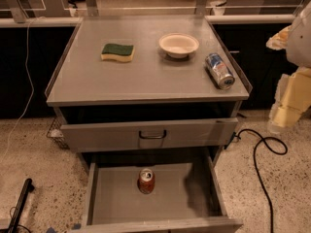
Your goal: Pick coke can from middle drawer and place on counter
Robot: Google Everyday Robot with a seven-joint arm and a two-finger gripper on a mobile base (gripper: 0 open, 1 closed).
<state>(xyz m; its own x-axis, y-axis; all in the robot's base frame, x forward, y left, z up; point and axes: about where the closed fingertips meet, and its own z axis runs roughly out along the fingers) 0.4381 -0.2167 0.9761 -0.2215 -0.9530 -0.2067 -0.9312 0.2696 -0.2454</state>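
The coke can, red with a silver top, stands upright on the floor of the open middle drawer, near the middle towards the back. The counter is the flat gray top of the cabinet above it. My gripper, pale yellow and white, hangs at the far right edge of the camera view. It is beside the cabinet well above counter height, well apart from the can and holding nothing that I can see.
On the counter lie a green-and-yellow sponge, a white bowl and a blue-and-silver can on its side near the right rim. The upper drawer with a dark bar handle is slightly out. A black cable runs over the floor at right.
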